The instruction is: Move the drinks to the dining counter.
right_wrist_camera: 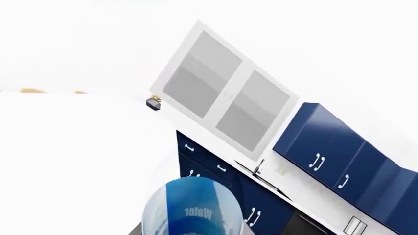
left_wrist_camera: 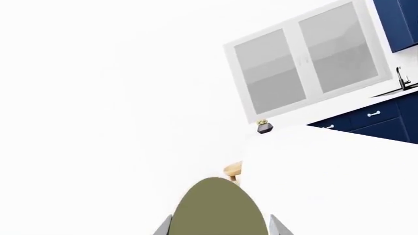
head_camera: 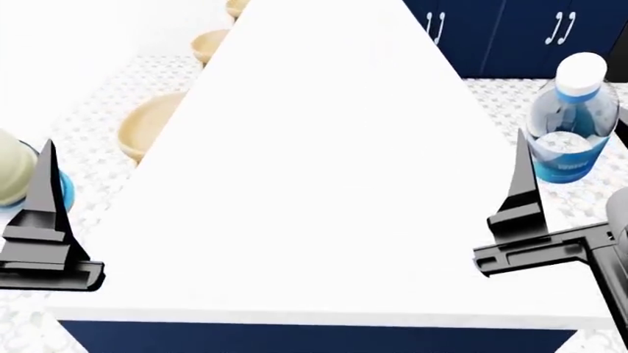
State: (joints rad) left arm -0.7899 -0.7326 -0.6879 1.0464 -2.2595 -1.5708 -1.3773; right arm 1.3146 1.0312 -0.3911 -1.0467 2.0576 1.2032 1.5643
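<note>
Beside counter (head_camera: 324, 184), gripper-held water bottle (head_camera: 571, 121), cream bottle (head_camera: 15, 170)

Flat bright sim light, whites blown out, no shadows, sharp w/o blur.

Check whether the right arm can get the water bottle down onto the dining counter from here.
Probably yes. The right gripper holds the water bottle just off the right edge of the dining counter, and the white top beside it shows nothing in the way.

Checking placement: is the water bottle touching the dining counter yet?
Apart. In the head view the water bottle hangs in the right gripper beyond the dining counter edge, floor tiles showing behind it.
</note>
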